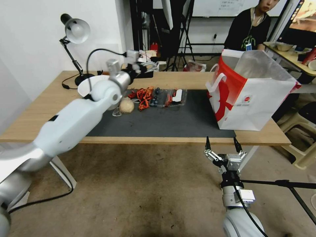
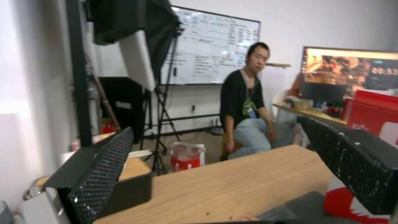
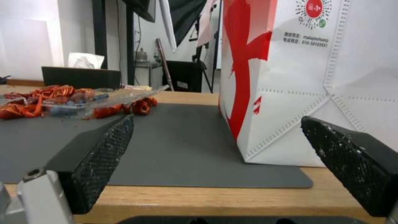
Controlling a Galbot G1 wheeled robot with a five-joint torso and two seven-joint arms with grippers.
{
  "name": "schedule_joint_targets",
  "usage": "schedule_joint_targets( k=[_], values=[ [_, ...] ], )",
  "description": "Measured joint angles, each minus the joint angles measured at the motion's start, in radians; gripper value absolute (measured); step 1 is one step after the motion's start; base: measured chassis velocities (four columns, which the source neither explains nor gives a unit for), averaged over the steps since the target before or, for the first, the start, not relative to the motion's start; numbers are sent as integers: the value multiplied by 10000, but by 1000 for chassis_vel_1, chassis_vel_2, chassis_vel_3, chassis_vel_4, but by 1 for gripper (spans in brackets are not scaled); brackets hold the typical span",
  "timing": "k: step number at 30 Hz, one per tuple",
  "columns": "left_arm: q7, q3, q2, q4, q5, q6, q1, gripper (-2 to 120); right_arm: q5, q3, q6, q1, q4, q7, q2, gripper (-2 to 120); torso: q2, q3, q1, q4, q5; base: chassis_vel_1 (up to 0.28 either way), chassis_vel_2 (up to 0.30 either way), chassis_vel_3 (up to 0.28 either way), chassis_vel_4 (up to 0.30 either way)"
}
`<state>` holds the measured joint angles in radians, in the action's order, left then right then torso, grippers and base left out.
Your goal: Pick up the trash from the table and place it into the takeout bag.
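- The right gripper [image 1: 223,144] hangs just in front of the near edge of the table [image 1: 39,115], a little above tabletop height, its two fingers spread wide with nothing between them.
- From the right wrist view, the same spread fingers [image 3: 99,149] frame the table edge, the dark mat [image 3: 174,146] and the lower corner of the bag [image 3: 298,93].
- The takeout bag [image 1: 253,95] stands upright on the right end of the mat, mouth open, near the table's front edge.
- A tan ball in clear wrap [image 1: 126,105] lies on the left part of the mat [image 1: 171,121].
- Just to the right of it are red shreds [image 1: 144,96], blueberries [image 1: 154,98] and a clear tray [image 1: 174,97].
- The left gripper [image 1: 144,66] is raised over the far left of the table, beyond the ball; in the left wrist view its fingers [image 2: 104,168] stand apart and empty.
- A desk lamp [image 1: 76,31] stands at the far left edge.
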<state>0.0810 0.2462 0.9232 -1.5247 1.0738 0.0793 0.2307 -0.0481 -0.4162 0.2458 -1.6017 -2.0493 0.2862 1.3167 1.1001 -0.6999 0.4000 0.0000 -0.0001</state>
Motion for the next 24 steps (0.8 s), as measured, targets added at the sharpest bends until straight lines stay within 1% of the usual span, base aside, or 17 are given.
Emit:
schedule_joint_targets(
  k=[2,3,4,6,7,8,10,11,13,14,15,17,18,19,21,22,24],
  values=[
    [-19,-594,-223,-361,-175,3,749,100,0,5,3,5,15,0,-16,100,0,0,0,-1,-1,0,0,0,0],
    [-19,-594,-223,-361,-175,3,749,100,0,5,3,5,15,0,-16,100,0,0,0,-1,-1,0,0,0,0],
    [-36,-758,-307,-494,-220,0,1008,100,0,14,3,9,20,0,-18,100,0,-1,0,1,-2,0,0,0,0],
    [-117,-1380,-608,-993,-454,-81,2045,100,7,65,7,31,49,-9,-9,100,0,0,0,1,-1,0,0,0,0],
    [-117,-1380,-608,-993,-454,-81,2045,100,7,65,7,31,49,-9,-9,100,0,0,0,1,-1,0,0,0,0],
    [-128,-1540,-661,-1119,-560,-112,2320,100,12,80,10,34,59,-12,-1,100,0,0,0,0,2,0,0,0,0],
    [-150,-2103,-770,-1482,-936,-214,3113,100,28,99,15,34,74,-17,14,100,0,0,0,-3,-1,0,0,0,0],
    [-150,-2103,-770,-1482,-936,-214,3113,100,28,99,15,34,74,-17,14,100,0,0,0,-3,-1,0,0,0,0],
    [-174,-2591,-855,-1824,-1256,-320,3799,100,37,102,16,34,88,-17,20,100,0,0,0,-1,3,0,0,0,0],
    [-178,-2886,-894,-1978,-1410,-359,4172,100,39,102,17,33,96,-18,15,100,0,0,-1,0,-4,0,0,0,0],
    [-178,-2886,-894,-1978,-1410,-359,4172,100,39,102,17,33,96,-18,15,100,0,0,-1,0,-4,0,0,0,0],
    [-172,-3453,-983,-2299,-1783,-453,4912,100,39,98,22,33,102,-17,6,100,0,0,-1,0,4,0,0,0,0],
    [-172,-3453,-983,-2299,-1783,-453,4912,100,39,98,22,33,102,-17,6,100,0,0,-1,0,4,0,0,0,0],
    [-145,-3717,-1015,-2461,-2005,-511,5298,100,39,97,26,34,107,-17,2,100,0,-1,-1,1,-2,0,0,0,0],
    [-59,-4216,-1009,-2800,-2341,-573,6009,100,38,97,39,35,116,-18,15,100,0,-1,0,0,3,0,0,0,0],
    [-59,-4216,-1009,-2800,-2341,-573,6009,100,38,97,39,35,116,-18,15,100,0,-1,0,0,3,0,0,0,0],
    [-21,-4865,-876,-3122,-2728,-629,6821,100,39,98,50,29,118,-16,38,100,0,-1,-1,-1,0,0,0,0,0]
  ],
)
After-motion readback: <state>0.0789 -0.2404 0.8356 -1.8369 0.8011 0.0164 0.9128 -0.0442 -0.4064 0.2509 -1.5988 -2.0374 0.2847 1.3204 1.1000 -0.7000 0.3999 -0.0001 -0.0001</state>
